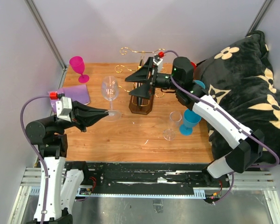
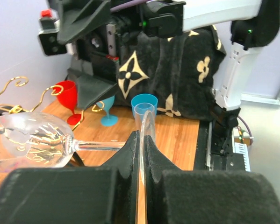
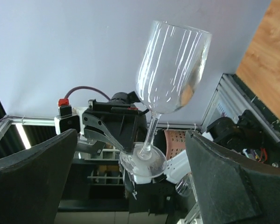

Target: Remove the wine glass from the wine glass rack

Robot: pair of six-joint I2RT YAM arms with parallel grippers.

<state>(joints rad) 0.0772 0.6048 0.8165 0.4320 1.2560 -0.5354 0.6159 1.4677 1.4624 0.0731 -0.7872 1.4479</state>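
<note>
The clear wine glass (image 1: 110, 88) stands upright left of the wine glass rack (image 1: 142, 105), apart from its gold wire arms (image 1: 139, 50). My left gripper (image 1: 107, 112) is shut on the rim of the glass's round foot (image 2: 147, 123); the bowl (image 2: 30, 140) lies to the left in the left wrist view. My right gripper (image 1: 139, 85) is wide open and empty over the rack's dark centre panel, facing the glass (image 3: 172, 70). In the right wrist view the foot (image 3: 144, 161) sits in the left gripper's fingers (image 3: 107, 133).
A pink goblet (image 1: 78, 67) and a purple cloth (image 1: 74, 94) lie at the table's far left. A clear glass (image 1: 171, 125) and a blue goblet (image 1: 191, 121) stand right of the rack. A black flowered blanket (image 1: 252, 84) fills the right side. A red goblet (image 2: 67, 95) stands right of the rack.
</note>
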